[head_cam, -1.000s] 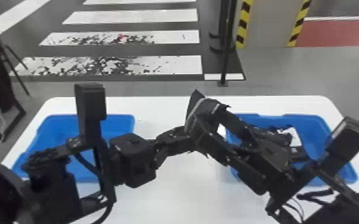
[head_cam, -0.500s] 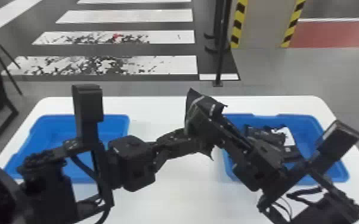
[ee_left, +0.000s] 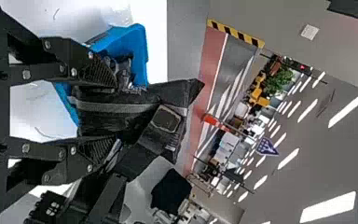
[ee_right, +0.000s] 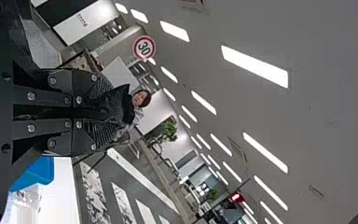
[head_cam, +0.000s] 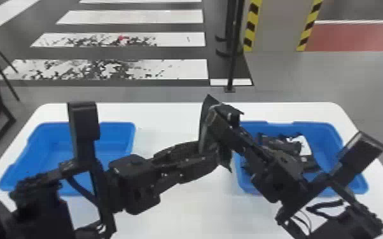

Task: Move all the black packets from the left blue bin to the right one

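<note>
right bin (head_cam: 318, 125) partly hidden, its packets (head_cam: 273, 143) blurred, table (head_cam: 168, 117) cut off

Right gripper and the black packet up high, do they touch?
Touching. The right wrist view shows the right gripper shut on the black packet, with a finger against each side.

Around the black packet (head_cam: 207, 111), the fingers of the left gripper (head_cam: 207, 154) have spread wider apart than they stood a second ago. The left arm (head_cam: 133, 184) now sits a little lower in the head view. That view has turned slightly, so the surface (head_cam: 168, 127) and both blue bins (head_cam: 117, 136) sit farther left in it.
</note>
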`<state>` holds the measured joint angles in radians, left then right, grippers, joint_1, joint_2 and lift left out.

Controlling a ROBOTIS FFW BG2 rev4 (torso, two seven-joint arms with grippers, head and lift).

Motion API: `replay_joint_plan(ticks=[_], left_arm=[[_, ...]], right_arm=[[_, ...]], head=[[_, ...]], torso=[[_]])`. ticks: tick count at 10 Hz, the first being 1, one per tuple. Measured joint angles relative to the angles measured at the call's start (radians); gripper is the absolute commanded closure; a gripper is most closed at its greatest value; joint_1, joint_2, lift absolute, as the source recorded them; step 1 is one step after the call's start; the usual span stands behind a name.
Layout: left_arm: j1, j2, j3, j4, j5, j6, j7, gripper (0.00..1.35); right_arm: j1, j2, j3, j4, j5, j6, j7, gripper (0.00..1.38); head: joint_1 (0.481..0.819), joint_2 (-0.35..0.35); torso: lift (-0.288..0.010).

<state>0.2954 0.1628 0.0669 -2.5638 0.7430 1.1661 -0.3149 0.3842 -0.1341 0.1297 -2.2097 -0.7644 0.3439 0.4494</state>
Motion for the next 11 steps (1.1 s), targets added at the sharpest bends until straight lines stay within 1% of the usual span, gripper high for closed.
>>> replay_joint_plan(ticks=[1,4,5,6,7,8,9,10,11], left_arm=[[0.026,-0.001,0.011,-0.007,0.013,-0.016,-0.004,0.16],[0.114,-0.006,0.051,-0.032,0.052,-0.075,-0.009,0.17],[0.151,-0.008,0.078,-0.048,0.063,-0.082,-0.009,0.17],[0.194,-0.015,0.109,-0.072,0.067,-0.089,-0.009,0.17],[0.233,-0.024,0.137,-0.091,0.069,-0.099,-0.009,0.17],[0.264,-0.031,0.155,-0.102,0.071,-0.104,-0.009,0.17],[0.288,-0.036,0.164,-0.110,0.075,-0.107,-0.009,0.17],[0.308,-0.039,0.170,-0.114,0.080,-0.120,-0.009,0.16],[0.328,-0.042,0.175,-0.117,0.080,-0.159,-0.009,0.16]], right_arm=[[-0.008,0.003,-0.045,0.030,0.019,0.001,0.000,1.28],[-0.068,0.006,-0.228,0.181,0.119,-0.001,-0.002,1.28],[-0.098,0.004,-0.290,0.240,0.155,-0.001,-0.001,1.28],[-0.138,-0.005,-0.343,0.309,0.185,0.000,0.000,1.25],[-0.186,-0.020,-0.377,0.391,0.204,0.012,0.000,1.22],[-0.232,-0.038,-0.396,0.466,0.227,0.042,0.004,1.13],[-0.262,-0.056,-0.404,0.522,0.247,0.065,0.008,0.65],[-0.271,-0.060,-0.427,0.545,0.279,0.069,0.002,0.08],[-0.252,-0.044,-0.479,0.522,0.338,0.057,-0.012,0.01]], head=[[0.695,-0.014],[0.695,-0.149],[0.695,-0.176],[0.695,-0.221],[0.695,-0.250],[0.695,-0.268],[0.695,-0.275],[0.695,-0.294],[0.695,-0.326]], torso=[[-0.154],[-0.154],[-0.154],[-0.154],[-0.154],[-0.154],[-0.154],[-0.154],[-0.154]])
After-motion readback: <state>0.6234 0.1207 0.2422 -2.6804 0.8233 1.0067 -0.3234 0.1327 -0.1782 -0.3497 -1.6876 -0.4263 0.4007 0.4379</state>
